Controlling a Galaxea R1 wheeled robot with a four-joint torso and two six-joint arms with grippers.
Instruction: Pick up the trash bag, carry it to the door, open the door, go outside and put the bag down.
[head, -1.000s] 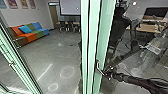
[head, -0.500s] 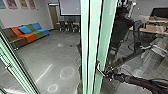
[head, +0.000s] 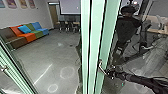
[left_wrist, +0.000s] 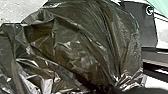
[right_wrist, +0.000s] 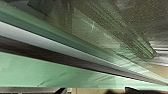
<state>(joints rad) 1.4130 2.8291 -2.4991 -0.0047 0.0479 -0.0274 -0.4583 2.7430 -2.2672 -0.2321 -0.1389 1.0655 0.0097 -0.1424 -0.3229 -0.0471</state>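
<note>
- A bright streak (head: 43, 74) and pale rings (head: 67, 78) of light mark the gray floor (head: 55, 55).
- White glints crease the black bag (left_wrist: 82, 47).
- Reflections streak the glass (right_wrist: 87, 30).

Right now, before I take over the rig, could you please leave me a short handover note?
Right hand: at the handle on the green door frame; grip unconfirmed.
Left hand: bag side, hold unconfirmed. The black trash bag is bunched close to its wrist camera.
Done: bag brought to the door, by the look of it.
Left: likely finishing the door and exit, then setting the bag down outside; I can't tell how far the door is open.
</note>
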